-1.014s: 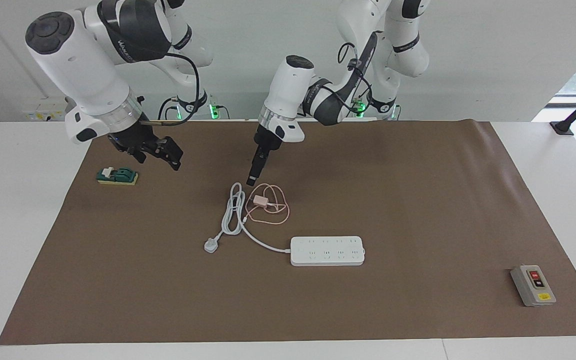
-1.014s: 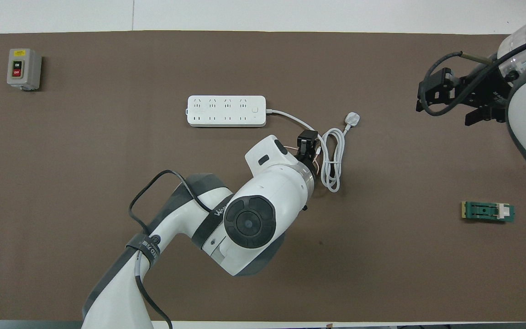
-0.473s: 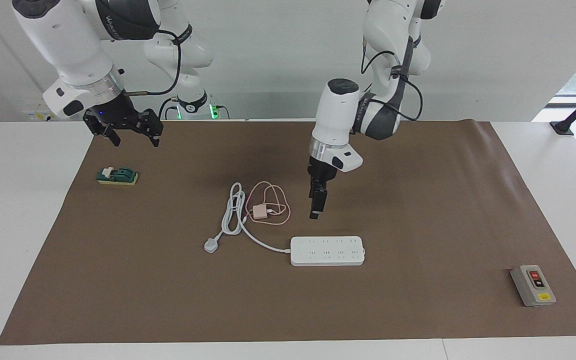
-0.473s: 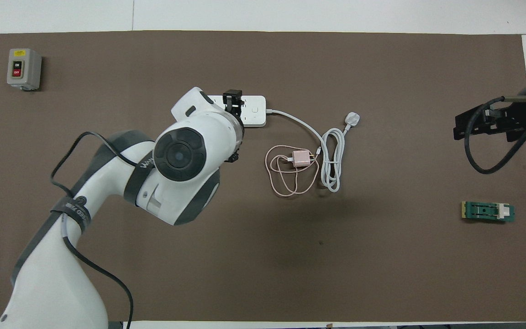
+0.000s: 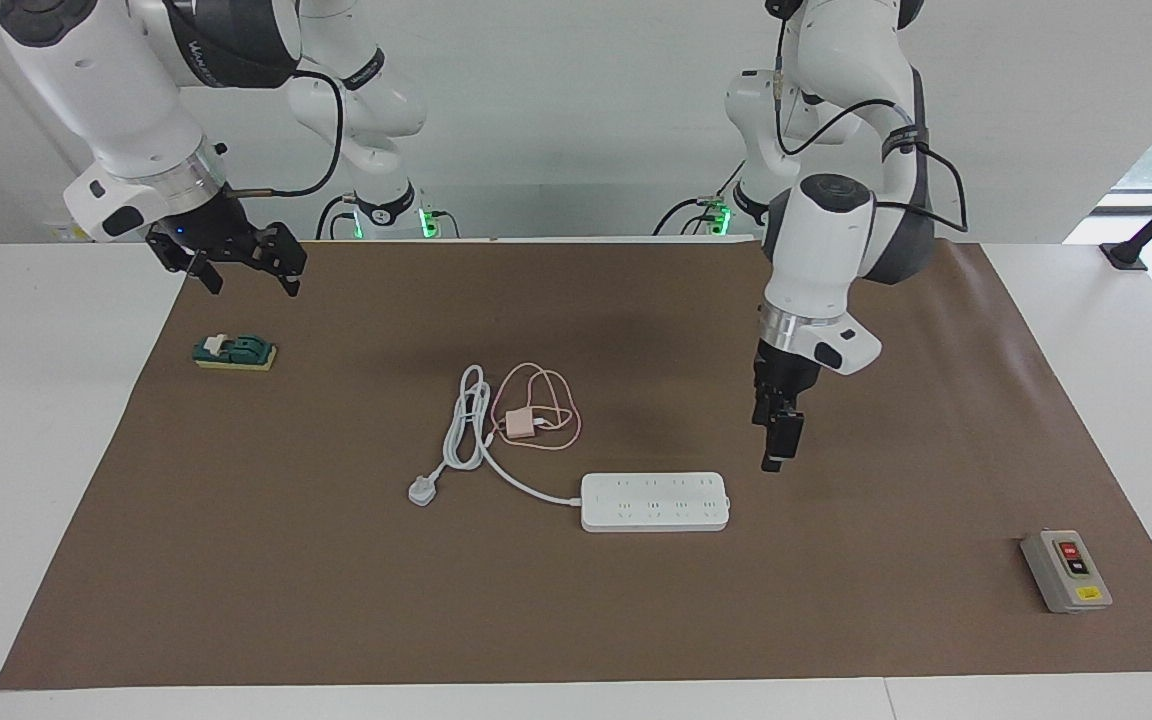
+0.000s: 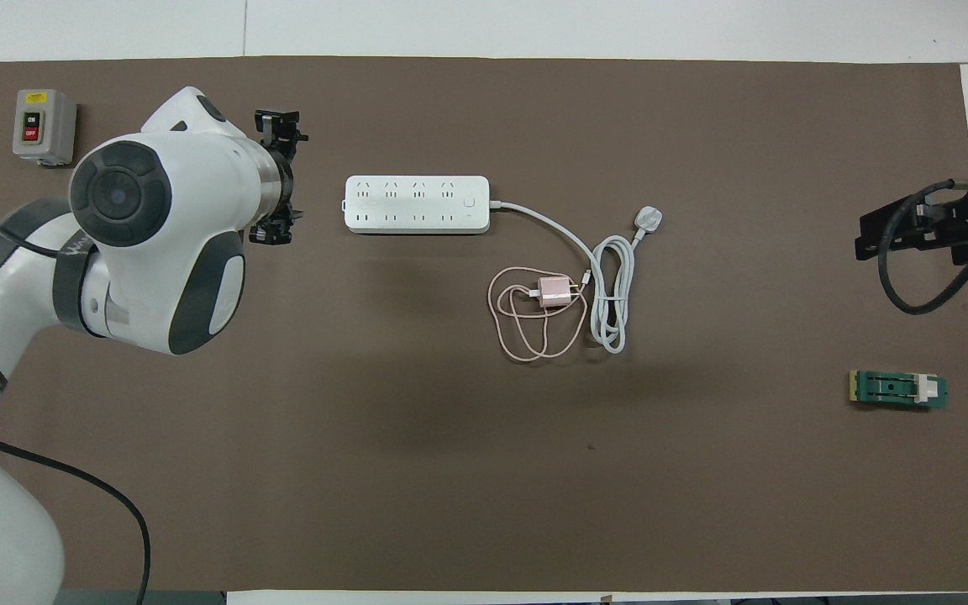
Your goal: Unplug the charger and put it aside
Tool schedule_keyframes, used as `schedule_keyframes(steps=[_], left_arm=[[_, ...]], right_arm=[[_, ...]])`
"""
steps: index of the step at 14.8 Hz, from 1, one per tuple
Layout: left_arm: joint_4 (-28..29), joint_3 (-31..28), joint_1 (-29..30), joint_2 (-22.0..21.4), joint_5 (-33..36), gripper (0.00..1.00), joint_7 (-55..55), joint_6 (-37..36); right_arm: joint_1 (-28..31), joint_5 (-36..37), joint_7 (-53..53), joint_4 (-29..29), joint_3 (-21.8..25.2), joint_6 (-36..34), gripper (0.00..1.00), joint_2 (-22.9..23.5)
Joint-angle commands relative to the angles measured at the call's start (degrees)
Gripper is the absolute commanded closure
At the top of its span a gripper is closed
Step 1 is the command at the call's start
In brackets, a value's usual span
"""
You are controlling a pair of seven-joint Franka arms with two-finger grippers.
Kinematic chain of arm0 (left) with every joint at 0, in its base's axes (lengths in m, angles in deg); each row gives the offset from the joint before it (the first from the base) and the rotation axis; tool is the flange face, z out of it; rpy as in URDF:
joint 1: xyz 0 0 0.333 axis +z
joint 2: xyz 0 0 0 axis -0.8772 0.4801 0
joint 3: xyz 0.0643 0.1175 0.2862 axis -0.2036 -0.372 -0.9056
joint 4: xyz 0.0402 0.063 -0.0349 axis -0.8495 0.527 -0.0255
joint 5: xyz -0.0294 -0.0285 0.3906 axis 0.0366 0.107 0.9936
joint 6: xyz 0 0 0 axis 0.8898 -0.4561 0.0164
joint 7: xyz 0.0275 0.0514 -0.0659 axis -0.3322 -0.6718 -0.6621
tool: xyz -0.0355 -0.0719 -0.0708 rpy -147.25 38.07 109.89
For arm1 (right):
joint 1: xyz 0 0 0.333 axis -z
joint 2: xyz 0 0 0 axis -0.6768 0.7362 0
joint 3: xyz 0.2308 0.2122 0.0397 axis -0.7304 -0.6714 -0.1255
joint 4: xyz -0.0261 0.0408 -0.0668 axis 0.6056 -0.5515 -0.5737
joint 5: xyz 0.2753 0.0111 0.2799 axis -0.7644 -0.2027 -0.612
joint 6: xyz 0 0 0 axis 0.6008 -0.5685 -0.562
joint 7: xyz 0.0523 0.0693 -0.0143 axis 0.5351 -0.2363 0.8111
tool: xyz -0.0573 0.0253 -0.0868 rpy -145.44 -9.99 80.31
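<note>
Since 1 second ago the left gripper (image 5: 774, 452) has swung away from the small pale pink cube charger with its looped thin pink cable (image 5: 519, 424) and now hangs over bare brown mat (image 5: 896, 420), empty, its fingers apart. Unplugged, that charger lies nearer the robots than the white multi-socket power strip (image 5: 655, 501), touching the coiled white cord (image 5: 466, 432). Any regrasp risks snagging both cables. Over the mat's edge, the right gripper (image 5: 236, 262) waits, fingers apart.
</note>
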Motion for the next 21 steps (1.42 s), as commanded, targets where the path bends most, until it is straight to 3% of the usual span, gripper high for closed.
schedule_keyframes(steps=[1, 4, 8, 10, 14, 18, 21], left_arm=[[-1.15, 0.78, 4.07, -0.59, 0.76, 0.00, 8.66, -4.83], [-3.96, 0.86, 8.11, -0.59, 0.23, 0.00, 18.95, -10.72], [-5.37, 1.04, 11.81, -0.68, -1.26, 0.00, 33.74, -12.57], [-7.82, 0.78, 12.17, -0.68, -1.70, 0.00, 37.94, -16.78], [-9.94, 1.04, 15.50, -1.03, -2.75, 0.00, 56.74, -25.04], [-11.61, 0.60, 17.97, -2.52, -3.99, 0.00, 70.11, -32.86], [-11.44, 0.60, 19.20, -4.89, -3.90, 0.00, 80.92, -39.80]], right_arm=[[1.44, 1.14, 1.13, -1.88, -0.45, 1.54, 0.00, -1.33], [2.59, 0.88, 1.13, -1.80, -0.54, 1.45, 0.00, -1.33], [1.97, 0.88, 1.22, -1.45, -0.62, 1.45, 0.00, -1.25], [0.93, 0.88, 1.13, -1.18, -0.45, 1.63, 0.00, -1.16], [-0.84, 1.05, 0.96, -1.18, 0.96, 3.21, 0.00, -0.98], [-5.40, 1.14, 0.96, -1.44, 7.28, 2.95, 0.00, -1.07], [-5.68, 1.14, 0.78, -1.53, 7.55, 2.95, 0.00, -1.07]])
